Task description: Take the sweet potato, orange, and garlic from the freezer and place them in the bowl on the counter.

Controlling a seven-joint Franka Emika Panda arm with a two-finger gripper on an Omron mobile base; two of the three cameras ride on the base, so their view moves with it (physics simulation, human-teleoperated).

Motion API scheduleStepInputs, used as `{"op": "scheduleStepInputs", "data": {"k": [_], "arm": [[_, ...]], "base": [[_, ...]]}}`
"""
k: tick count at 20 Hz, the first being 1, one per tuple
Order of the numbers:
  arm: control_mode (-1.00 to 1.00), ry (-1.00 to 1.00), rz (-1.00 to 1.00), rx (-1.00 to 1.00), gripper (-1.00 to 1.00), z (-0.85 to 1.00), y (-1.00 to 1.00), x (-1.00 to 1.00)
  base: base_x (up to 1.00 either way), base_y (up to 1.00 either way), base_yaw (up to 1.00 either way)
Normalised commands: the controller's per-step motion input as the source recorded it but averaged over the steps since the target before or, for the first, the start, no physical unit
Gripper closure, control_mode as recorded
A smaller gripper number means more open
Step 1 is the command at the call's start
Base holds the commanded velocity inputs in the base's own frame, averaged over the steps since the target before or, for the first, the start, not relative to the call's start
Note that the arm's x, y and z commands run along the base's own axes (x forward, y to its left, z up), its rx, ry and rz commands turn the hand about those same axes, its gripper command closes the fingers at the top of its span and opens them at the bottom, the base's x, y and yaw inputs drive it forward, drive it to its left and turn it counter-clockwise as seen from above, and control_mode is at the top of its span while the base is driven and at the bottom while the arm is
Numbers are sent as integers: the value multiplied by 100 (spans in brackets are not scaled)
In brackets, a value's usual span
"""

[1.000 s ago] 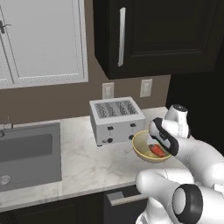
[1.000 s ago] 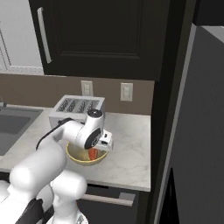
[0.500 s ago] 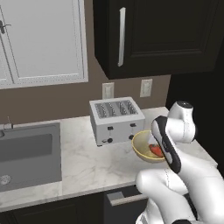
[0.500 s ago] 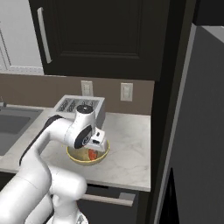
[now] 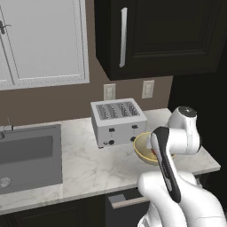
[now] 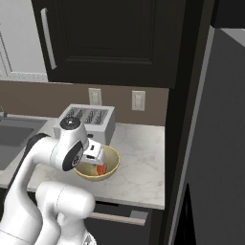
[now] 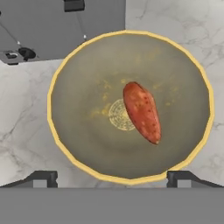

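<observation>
- The small reddish-orange oblong sweet potato [image 7: 141, 112] lies loose on the floor of the wide, shallow pale yellow bowl [image 7: 65, 144], just off the centre ring and touching nothing but the bowl. You can also catch a red sliver of it in the bowl from the right base view [image 6: 101, 170].
- Your pincer [image 7: 111, 176] hangs directly above the bowl, looking straight down into it. Its two dark tips stand wide apart near opposite sides of the rim, with nothing between them. The sweet potato sits below the gap, apart from both tips.
- Judged from this, one item is delivered, and the orange and garlic are not in the bowl yet.
- What could go wrong: if you swing the arm away low, a fingertip could clip the yellow rim and slide or tip the bowl on the white-grey marbled tabletop [image 5: 88, 164], rolling the sweet potato out. Lift clear before you turn.
- The silver four-slot toaster [image 5: 117, 122] stands just beside the bowl, so a wide sideways sweep of the hand or elbow could knock it.
- The bowl sits near the right end of the tabletop, next to the tall dark panel [image 6: 184, 95]. Watch the arm against that panel when you turn towards the freezer.
</observation>
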Motion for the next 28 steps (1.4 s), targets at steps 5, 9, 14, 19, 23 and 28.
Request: {"op": "scheduleStepInputs", "data": {"k": [5, 9, 14, 19, 23, 28], "arm": [[-100, -8, -1, -2, -100, 20, 12, -20], [-100, 0, -1, 0, -100, 47, 14, -27], [-100, 0, 0, 0, -100, 52, 8, -21], [-100, 0, 0, 0, -100, 20, 16, -21], [-100, 0, 0, -1, -100, 14, 1, -38], [-100, 0, 0, -1, -100, 14, 0, -42]], "base": [[0, 0, 0], [0, 0, 0], [0, 0, 0], [0, 0, 0], [0, 0, 0], [0, 0, 0]]}}
